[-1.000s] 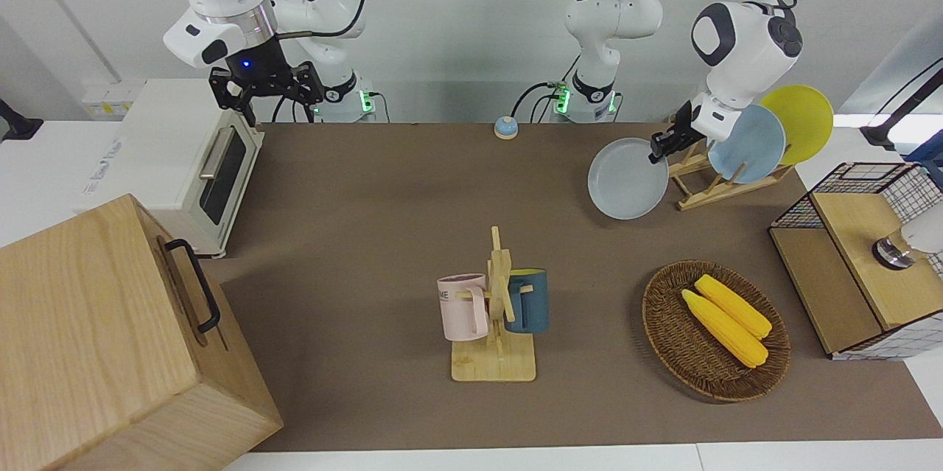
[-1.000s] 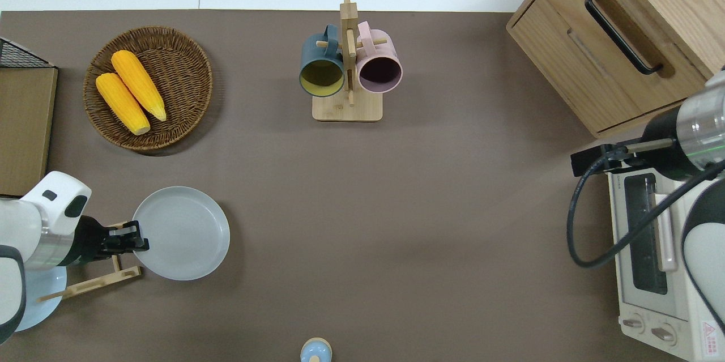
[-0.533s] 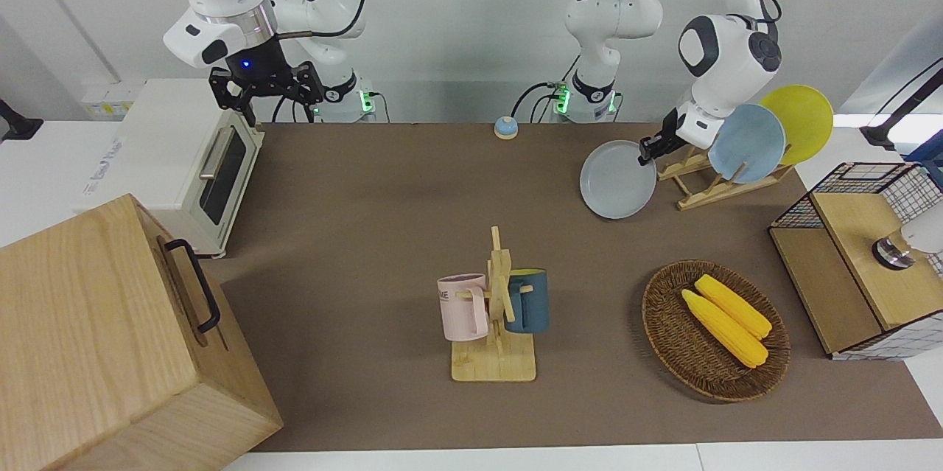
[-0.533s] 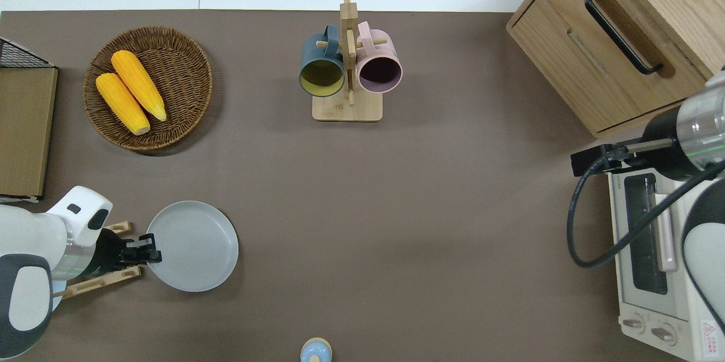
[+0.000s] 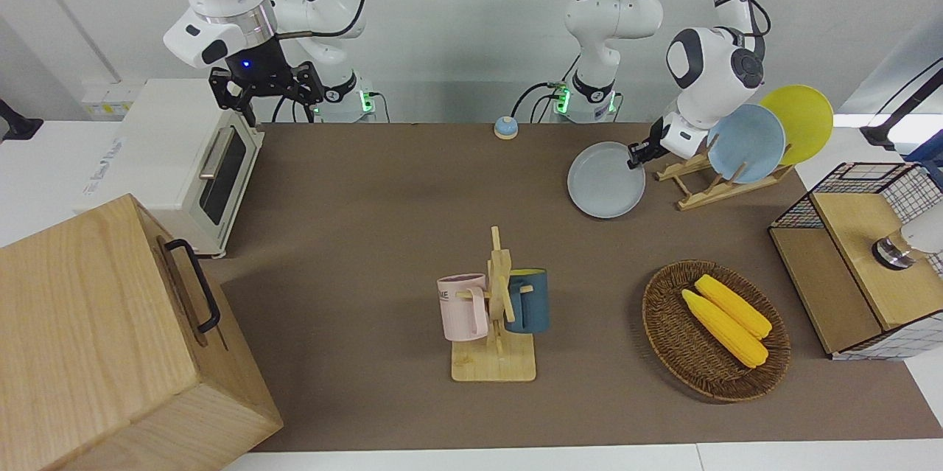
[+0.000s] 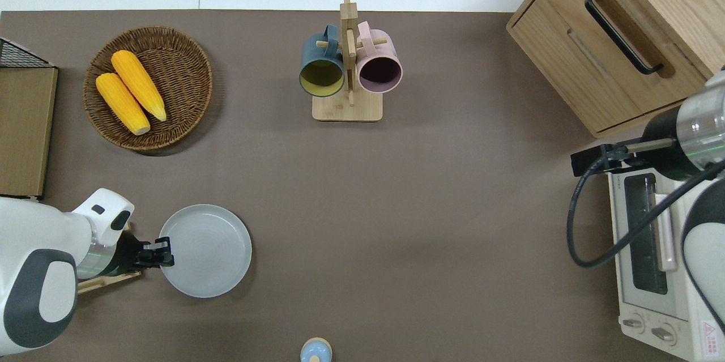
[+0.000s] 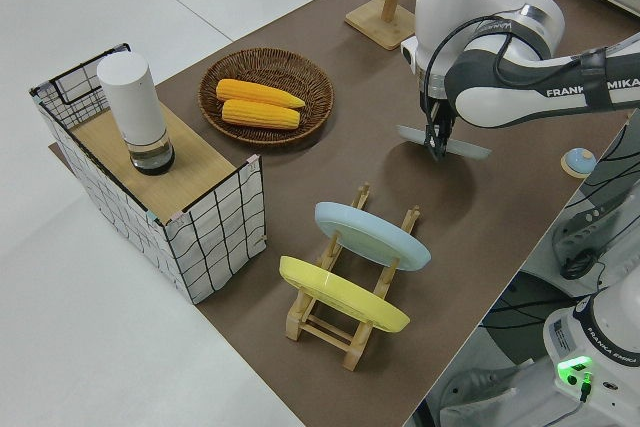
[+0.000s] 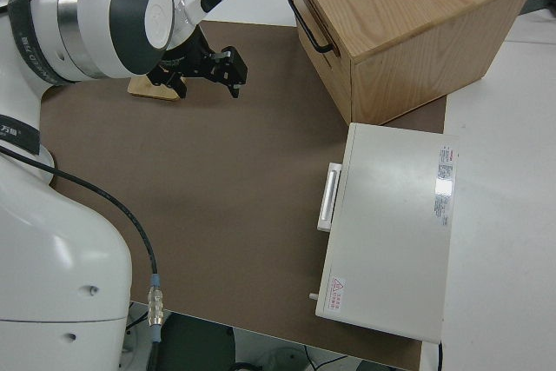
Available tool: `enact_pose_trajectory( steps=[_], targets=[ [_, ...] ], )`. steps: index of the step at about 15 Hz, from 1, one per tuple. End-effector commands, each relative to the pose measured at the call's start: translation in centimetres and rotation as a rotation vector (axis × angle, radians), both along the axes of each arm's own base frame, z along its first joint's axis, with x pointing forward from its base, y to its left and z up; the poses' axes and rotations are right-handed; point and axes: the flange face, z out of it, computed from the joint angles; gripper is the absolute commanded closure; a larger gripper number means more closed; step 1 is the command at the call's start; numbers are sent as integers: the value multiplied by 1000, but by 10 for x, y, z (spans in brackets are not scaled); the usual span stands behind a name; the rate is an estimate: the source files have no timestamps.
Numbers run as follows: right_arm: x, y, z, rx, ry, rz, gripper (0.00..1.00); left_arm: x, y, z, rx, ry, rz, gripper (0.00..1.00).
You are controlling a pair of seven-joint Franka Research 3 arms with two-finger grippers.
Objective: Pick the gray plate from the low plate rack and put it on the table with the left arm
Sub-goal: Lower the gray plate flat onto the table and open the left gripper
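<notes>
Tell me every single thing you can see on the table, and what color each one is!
gray plate: 1, pale gray, held over the table beside the rack
low plate rack: 1, light wood, left arm's end
blue plate: 1, light blue, in the rack
yellow plate: 1, yellow, in the rack
basket: 1, brown wicker, two yellow corn cobs in it
mug tree: 1, light wood, a dark blue and a pink mug on it
bell: 1, blue, nearest the robots
toaster oven: 1, white, right arm's end
wooden cabinet: 1
wire crate: 1, white cylinder on it
left gripper: black, gripping the gray plate's rim
right gripper: black, parked
</notes>
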Motion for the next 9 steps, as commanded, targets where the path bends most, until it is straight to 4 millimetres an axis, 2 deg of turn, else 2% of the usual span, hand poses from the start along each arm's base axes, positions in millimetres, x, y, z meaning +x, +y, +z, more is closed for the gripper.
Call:
enact_pose_trajectory(
  steps=[1, 3, 4, 6, 9],
  targets=[
    [-2, -2, 4, -4, 3, -16, 17, -8, -11, -25, 10, 32, -8, 1000],
    [-2, -2, 4, -4, 3, -16, 17, -6, -14, -40, 8, 63, -7, 924],
    [-2, -2, 4, -4, 3, -16, 17, -5, -14, -45, 9, 69, -5, 716],
    [-2, -2, 4, -4, 3, -16, 17, -3, -14, -47, 12, 63, -3, 389],
    [-2, -2, 4, -4, 3, -16, 17, -1, -14, -47, 14, 56, 0, 317]
  ],
)
